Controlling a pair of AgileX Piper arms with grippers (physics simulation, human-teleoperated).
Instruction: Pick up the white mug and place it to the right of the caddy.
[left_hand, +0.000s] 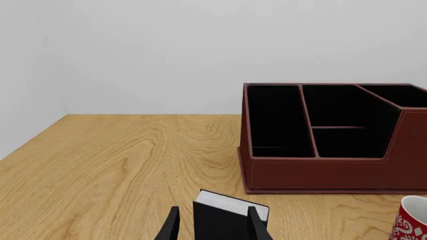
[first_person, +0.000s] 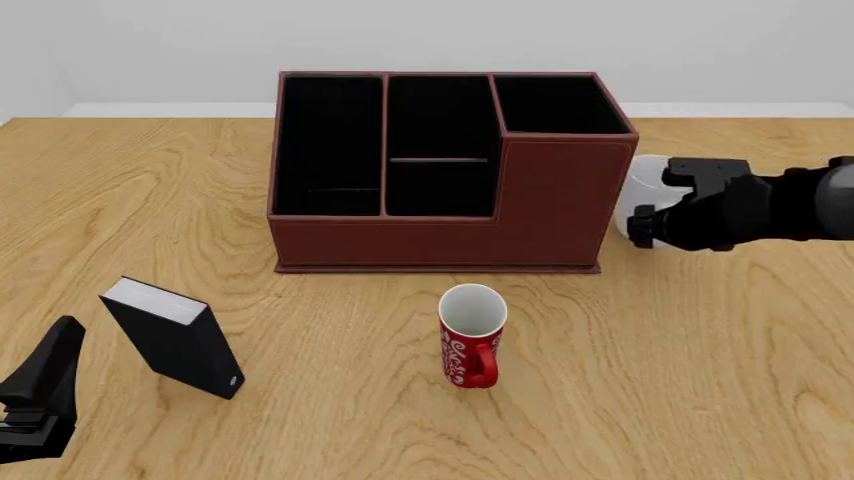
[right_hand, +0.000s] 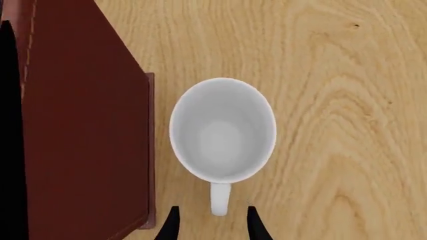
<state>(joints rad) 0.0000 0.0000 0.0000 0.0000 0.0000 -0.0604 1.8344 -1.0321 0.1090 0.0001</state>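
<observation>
Right beside caddy (right_hand: 87, 135), on table (right_hand: 347, 125): white mug (right_hand: 222, 131), upright, just apart from wall. Above it, right gripper (right_hand: 210, 225), open, holding nothing, handle between tips. Could bump handle, tip mug against caddy.

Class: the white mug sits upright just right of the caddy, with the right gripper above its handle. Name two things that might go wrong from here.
1. The right gripper brackets the white mug's handle; moving sideways might tip it.
2. The mug stands close beside the caddy; a nudge may knock it against that wall.
</observation>
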